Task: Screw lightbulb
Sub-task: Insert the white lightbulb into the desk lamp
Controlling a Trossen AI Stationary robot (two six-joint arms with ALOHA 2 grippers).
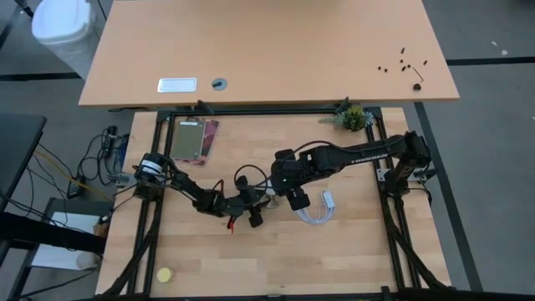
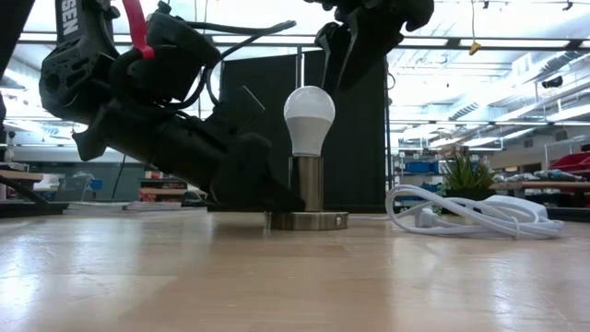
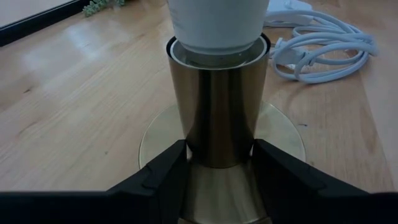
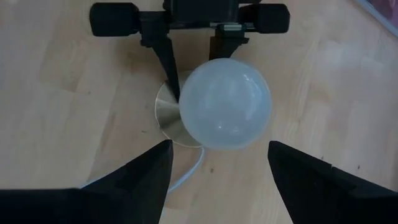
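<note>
The white lightbulb (image 2: pixel 309 118) stands upright with its base sunk in the top of a metal socket's stem (image 3: pixel 214 106). The socket rests on its round disc (image 2: pixel 309 220) on the wooden table. My left gripper (image 3: pixel 217 168) is low at the table and shut on the stem. My right gripper (image 4: pixel 219 149) hangs open above the bulb (image 4: pixel 225 102), pointing steeply down. Its fingers stand apart on either side of the bulb's line and touch nothing. In the high view both grippers meet near the table's middle (image 1: pixel 269 194). My left gripper pinches the lower part of the socket's stem (image 3: pixel 214 146) between its two fingers, just above the disc. The fingers (image 3: pixel 168 168) come nearly level from the table's left side, tipped a little down, and lie across the stem. The socket stands upright on its disc on the table.
A coiled white cable (image 2: pixel 470 217) lies on the table right of the socket. A small green plant (image 1: pixel 354 117) sits at the far right, a flat pink-and-green object (image 1: pixel 194 138) at the far left, and a yellow ball (image 1: pixel 165 274) near the front left.
</note>
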